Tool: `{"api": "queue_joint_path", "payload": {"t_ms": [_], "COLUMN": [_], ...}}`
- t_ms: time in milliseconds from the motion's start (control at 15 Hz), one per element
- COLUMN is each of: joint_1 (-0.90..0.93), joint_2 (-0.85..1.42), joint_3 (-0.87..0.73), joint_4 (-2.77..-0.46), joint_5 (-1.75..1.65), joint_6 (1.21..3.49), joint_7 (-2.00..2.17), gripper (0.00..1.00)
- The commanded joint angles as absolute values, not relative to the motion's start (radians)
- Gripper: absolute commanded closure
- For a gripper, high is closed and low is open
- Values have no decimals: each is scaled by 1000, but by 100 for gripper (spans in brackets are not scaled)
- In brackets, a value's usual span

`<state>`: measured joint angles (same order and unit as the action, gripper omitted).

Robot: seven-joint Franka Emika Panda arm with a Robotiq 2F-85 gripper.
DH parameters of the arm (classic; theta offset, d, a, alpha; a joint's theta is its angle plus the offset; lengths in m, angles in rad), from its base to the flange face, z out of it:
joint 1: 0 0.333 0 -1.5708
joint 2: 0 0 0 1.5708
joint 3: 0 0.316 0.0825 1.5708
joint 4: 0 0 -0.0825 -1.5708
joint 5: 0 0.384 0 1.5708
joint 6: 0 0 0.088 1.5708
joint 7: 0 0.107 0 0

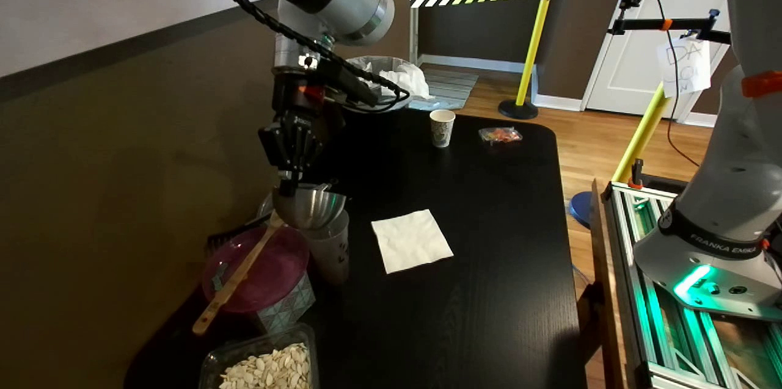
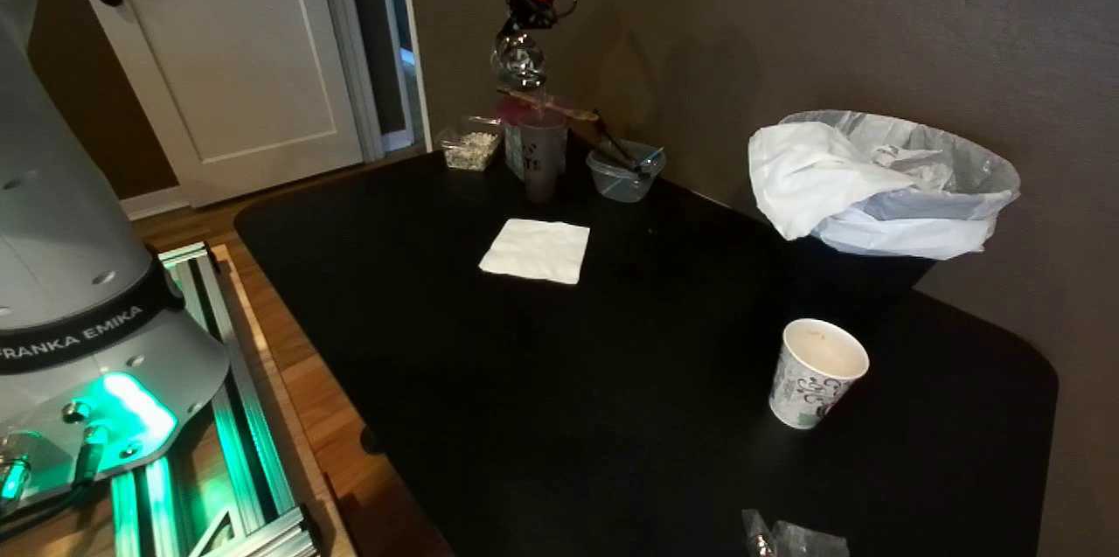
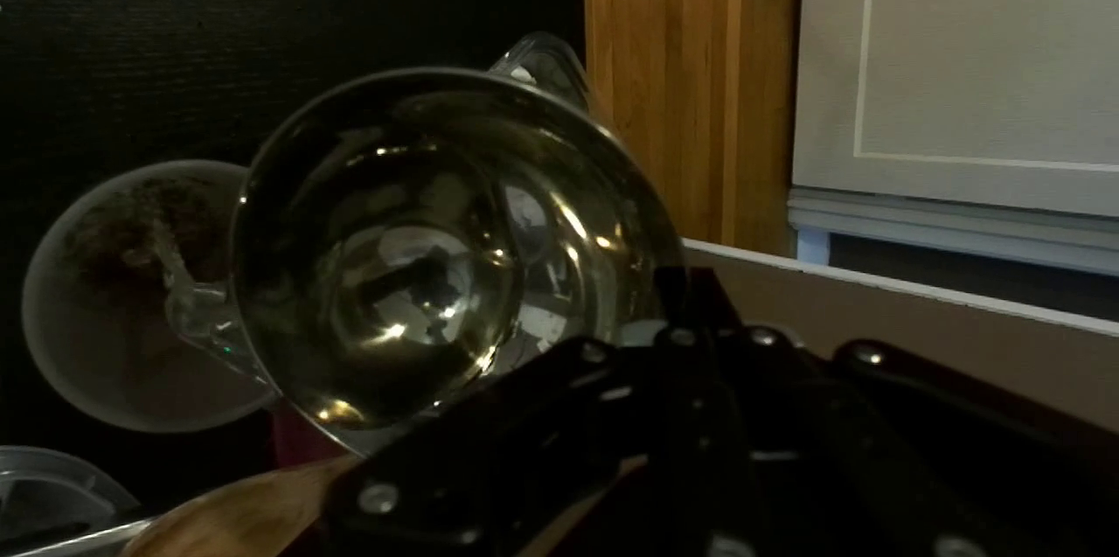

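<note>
One black table [image 1: 489, 291]. One bin [image 2: 918, 229] in a pale liner, standing near the wall. One pink bowl [image 1: 281, 267], set on a patterned box [image 1: 290, 306]. One clear tub [image 1: 313, 357] of pale seeds [image 1: 269, 370], beside the box. One black gripper [image 1: 290, 180], clenched on the rim of a shiny metal bowl [image 1: 311, 209]; the latter suspended, hollow side upward, above the cluster of pink bowl and frosted cup [image 1: 333, 261]. One wooden spoon [image 1: 240, 273], lying across the pink bowl. One white napkin [image 1: 412, 241], flat on the table. One paper cup [image 1: 442, 128], upright. One small packet [image 1: 501, 135], clear, contents colourful.
</note>
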<state>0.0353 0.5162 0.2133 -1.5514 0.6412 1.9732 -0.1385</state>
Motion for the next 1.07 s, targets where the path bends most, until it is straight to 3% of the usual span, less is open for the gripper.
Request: {"api": "queue_joint_path", "payload": {"t_ms": [0, 1000], "joint_1": [20, 10], "joint_2": [518, 546], "joint_3": [215, 207], "joint_4": [-1542, -1509], "joint_5": [686, 776], "joint_6": [1923, 1856], "joint_7": [-170, -214], "gripper": [99, 99]}}
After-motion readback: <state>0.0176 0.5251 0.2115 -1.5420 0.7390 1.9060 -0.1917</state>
